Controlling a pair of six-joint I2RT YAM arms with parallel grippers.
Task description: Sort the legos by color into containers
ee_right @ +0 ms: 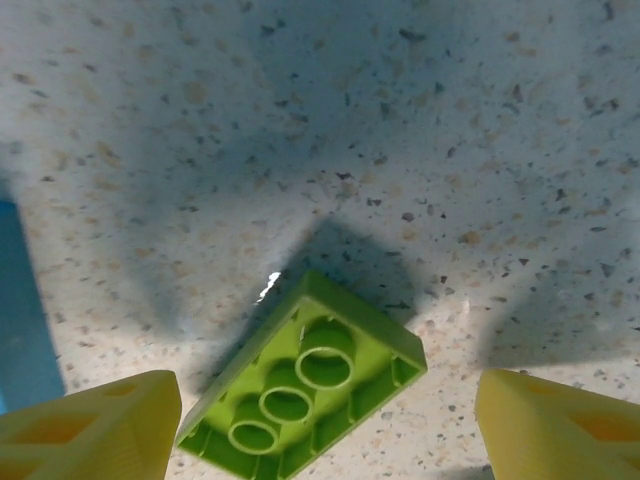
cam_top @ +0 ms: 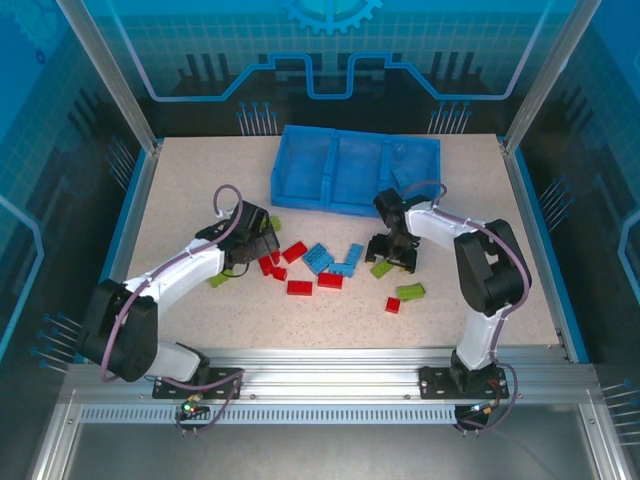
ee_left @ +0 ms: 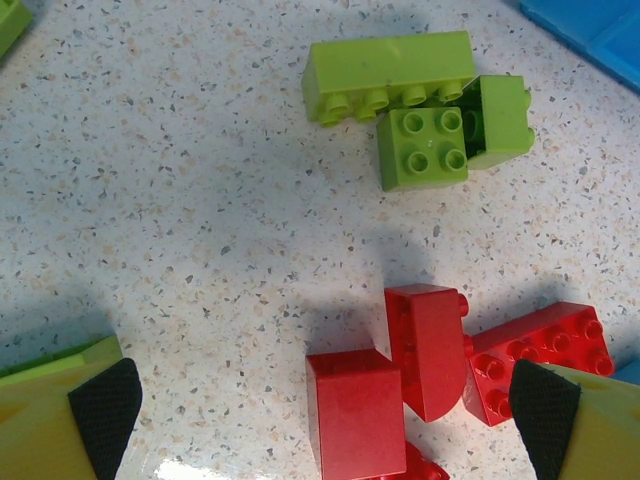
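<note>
The speckled table (cam_top: 180, 200) carries a blue tray (cam_top: 305, 172) at its far side, turned a little askew, with three compartments side by side. All the loose bricks lie on the table in front of the tray, between the two arms. The left arm (cam_top: 170, 272) reaches in from the left, and the left gripper (cam_top: 262, 245) hangs over the left end of the scatter. In its wrist view the left gripper (ee_left: 325, 420) has its fingers spread wide, touching nothing, with a cluster of red bricks (ee_left: 355, 410) on the table between them. The right arm (cam_top: 480, 270) bends inward, and the right gripper (cam_top: 392, 262) points down at the right part of the scatter. Its wrist view shows the right gripper (ee_right: 325, 420) also standing apart, with an upturned green brick (ee_right: 305, 385) lying flat between the fingers. That brick has a clear gap on one side and sits just beside the other finger (ee_right: 100, 430). Blue bricks (cam_top: 318, 258) sit in the middle, another green brick (cam_top: 410, 292) lies to the right, and a small red brick (cam_top: 393, 304) is just beside it.
</note>
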